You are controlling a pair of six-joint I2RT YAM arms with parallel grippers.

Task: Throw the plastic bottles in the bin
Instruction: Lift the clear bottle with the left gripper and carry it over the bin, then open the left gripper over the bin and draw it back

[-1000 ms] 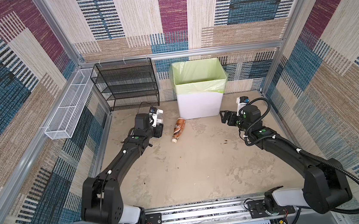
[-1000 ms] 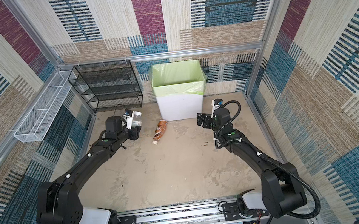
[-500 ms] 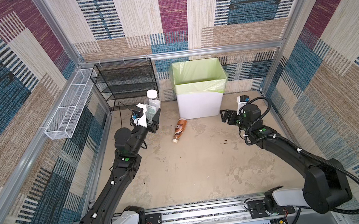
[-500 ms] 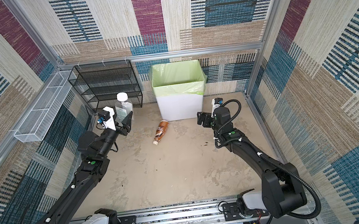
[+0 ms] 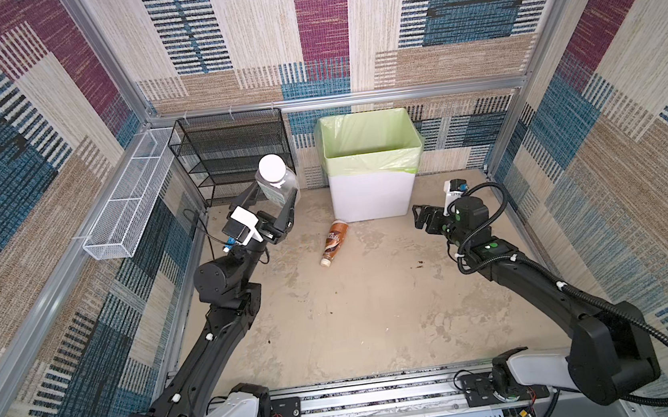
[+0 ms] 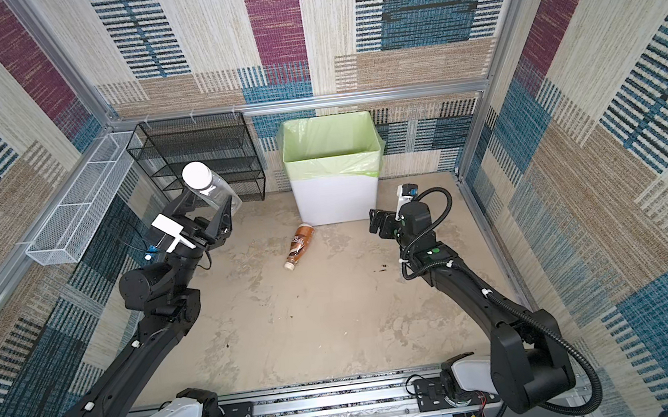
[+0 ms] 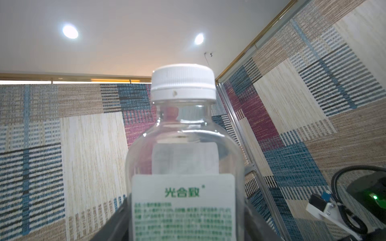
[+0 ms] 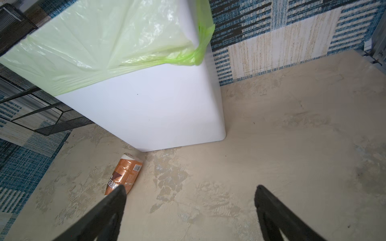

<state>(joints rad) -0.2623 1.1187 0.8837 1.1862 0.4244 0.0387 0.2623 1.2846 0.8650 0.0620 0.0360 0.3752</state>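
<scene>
The bin (image 5: pixel 371 197) stood at 12 o'clock on the floor (image 5: pixel 376 318). The left gripper (image 5: pixel 275 202), raised at the bin's 9 o'clock, clamped the clear bottle (image 5: pixel 278 183) cap-up. The right gripper (image 5: pixel 423 219), at the bin's 4 o'clock, gaped wide and empty. The brown bottle (image 5: pixel 334 241) lay on the floor just beside the bin, at its 7 o'clock.

Bright, even light from two ceiling spots (image 7: pixel 70 31) (both glaring), soft shadows, wide-angle bending at edges.
</scene>
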